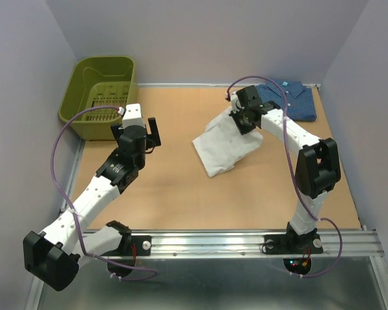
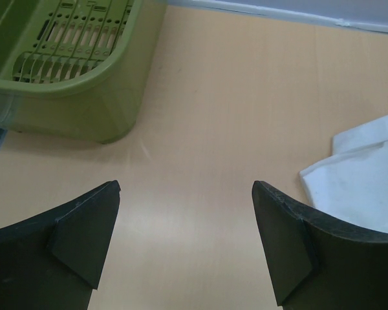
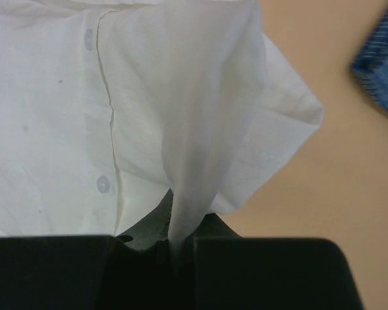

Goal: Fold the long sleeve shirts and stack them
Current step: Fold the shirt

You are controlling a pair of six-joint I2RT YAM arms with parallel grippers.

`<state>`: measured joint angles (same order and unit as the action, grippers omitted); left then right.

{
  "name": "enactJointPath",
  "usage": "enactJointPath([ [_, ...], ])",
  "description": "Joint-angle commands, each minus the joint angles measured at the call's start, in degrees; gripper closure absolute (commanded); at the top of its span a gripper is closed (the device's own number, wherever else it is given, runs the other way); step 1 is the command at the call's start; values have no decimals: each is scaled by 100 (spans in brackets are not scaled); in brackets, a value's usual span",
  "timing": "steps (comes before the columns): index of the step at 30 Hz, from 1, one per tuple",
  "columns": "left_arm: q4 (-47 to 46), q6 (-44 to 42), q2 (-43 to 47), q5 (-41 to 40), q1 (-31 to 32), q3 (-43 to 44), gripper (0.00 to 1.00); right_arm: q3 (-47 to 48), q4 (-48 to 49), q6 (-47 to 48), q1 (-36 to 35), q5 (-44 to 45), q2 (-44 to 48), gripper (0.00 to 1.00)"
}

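Observation:
The white shirt (image 1: pixel 225 145) lies folded in the middle of the table, its button placket (image 3: pixel 103 129) facing up in the right wrist view. My right gripper (image 1: pixel 240 119) is shut on a fold of the white shirt (image 3: pixel 194 129) at its far right corner, lifting that cloth. The dark blue shirt (image 1: pixel 291 98) lies folded at the far right corner; one corner of the dark blue shirt (image 3: pixel 381 71) shows in the right wrist view. My left gripper (image 1: pixel 154 132) hovers open over bare table left of the white shirt (image 2: pixel 365 174), nothing between its fingers (image 2: pixel 84 226).
A green plastic basket (image 1: pixel 103 93) stands at the far left corner, close beside the left gripper; its wall (image 2: pixel 71 97) fills the upper left of the left wrist view. Walls enclose the table on three sides. A metal rail (image 1: pixel 246 242) runs along the near edge.

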<state>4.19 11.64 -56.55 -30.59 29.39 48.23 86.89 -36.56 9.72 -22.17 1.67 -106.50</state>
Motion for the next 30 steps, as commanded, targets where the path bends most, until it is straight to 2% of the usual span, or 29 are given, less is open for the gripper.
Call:
enactJointPath([
  [1,-164,-65,215,-439,-12,-59,5,1091,-528,812,20,2106,-46,99],
  [5,-155,-56,268,-509,-12,-85,5,1548,-528,1409,20,4264,-213,99],
  [7,-155,-48,259,-492,-12,-77,5,1708,-397,1901,20,5049,-301,99],
  [9,-164,-48,259,-466,-12,-68,5,1875,-99,2339,20,5395,-336,99],
  [14,-146,-39,294,-518,-21,-85,5,2420,157,2684,-15,6361,-644,99],
  [17,-146,-39,285,-457,-21,-77,5,2210,263,2860,-225,6354,-784,98],
  [23,-155,-13,338,-483,-38,-85,5,1182,316,2185,-946,6459,-1276,98],
  [30,-164,75,426,-501,-117,-85,5,584,246,1385,-2367,6688,-1953,97],
])
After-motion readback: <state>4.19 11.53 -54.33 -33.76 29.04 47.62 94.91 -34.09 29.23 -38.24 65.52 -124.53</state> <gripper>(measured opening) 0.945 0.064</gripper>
